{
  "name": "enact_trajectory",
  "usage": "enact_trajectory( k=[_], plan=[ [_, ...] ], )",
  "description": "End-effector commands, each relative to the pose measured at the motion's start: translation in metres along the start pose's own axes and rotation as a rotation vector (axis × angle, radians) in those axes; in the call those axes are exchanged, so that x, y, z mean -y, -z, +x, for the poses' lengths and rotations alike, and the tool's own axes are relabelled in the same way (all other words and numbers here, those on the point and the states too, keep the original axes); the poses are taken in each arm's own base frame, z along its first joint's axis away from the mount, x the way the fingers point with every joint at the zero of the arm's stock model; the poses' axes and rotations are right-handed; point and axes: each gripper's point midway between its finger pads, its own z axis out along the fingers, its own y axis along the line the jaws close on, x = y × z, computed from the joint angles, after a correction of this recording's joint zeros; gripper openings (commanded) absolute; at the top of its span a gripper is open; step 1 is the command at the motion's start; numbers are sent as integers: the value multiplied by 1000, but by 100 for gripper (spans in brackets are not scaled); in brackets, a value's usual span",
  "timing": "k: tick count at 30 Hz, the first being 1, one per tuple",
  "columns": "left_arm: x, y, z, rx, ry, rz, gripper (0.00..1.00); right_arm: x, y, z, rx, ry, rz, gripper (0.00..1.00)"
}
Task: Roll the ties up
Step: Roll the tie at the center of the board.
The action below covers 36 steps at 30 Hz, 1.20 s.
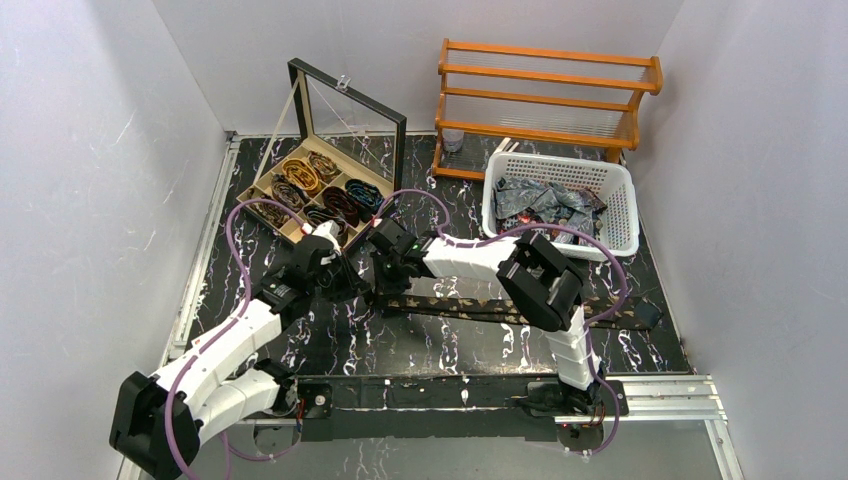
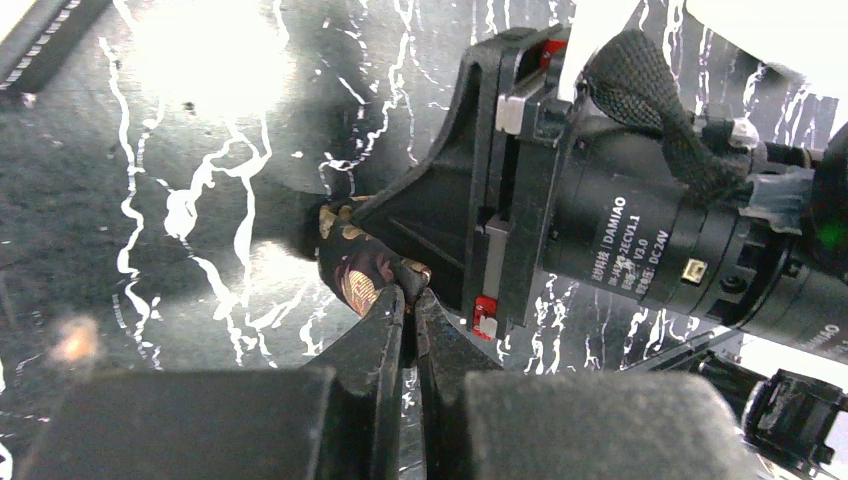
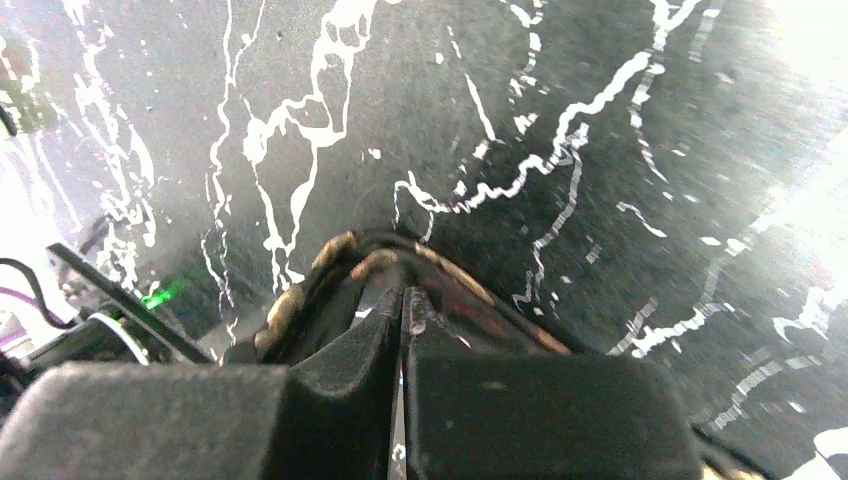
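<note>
Logged on black marbled table (image 1: 450,345): white basket (image 1: 560,163) of unrolled ties (image 1: 545,203) at far right; compartment box (image 1: 262,175) at far left, already stocked with coils (image 1: 300,178). Laid flat between the arms: dark gold-spotted tie (image 1: 450,303), strip running rightward, left end wound into a small coil. Held by right gripper (image 3: 403,292), pressed together on that end, fabric curled round the tips. Steadied by left gripper (image 2: 410,290), pinched shut on the coil's edge. Step judged: early winding. Next needed: further turning, strip kept taut, edges aligned.
</note>
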Motion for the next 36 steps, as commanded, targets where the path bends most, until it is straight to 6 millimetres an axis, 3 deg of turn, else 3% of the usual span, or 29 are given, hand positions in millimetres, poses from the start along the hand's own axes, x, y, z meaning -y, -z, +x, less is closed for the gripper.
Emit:
enact_trajectory(
  k=[1,7,12,18,24,26,29,32,36],
  plan=[
    [12,-1,-11,36,7,21,0,-19,54,-34,117,-16,-113,13],
    [14,-10,-6,2,-35,-2,0,39,98,-38,204,-117,-8,23],
    [23,-24,3,-26,-68,-11,0,72,138,-48,318,-140,78,31],
    [30,-49,18,-46,-95,-39,0,84,162,-52,380,-160,81,36],
    [35,-77,37,-61,-80,-67,1,85,164,-49,376,-162,70,40],
    [37,-80,41,-69,-83,-72,18,85,164,-49,367,-156,68,42],
    [48,-72,31,-39,-76,-49,33,81,166,-50,365,-116,47,50],
    [61,-48,4,40,-96,-36,52,71,170,-54,372,-61,-13,59],
    [60,-15,-19,107,-126,-82,64,50,172,-61,409,78,-140,73]
  ],
)
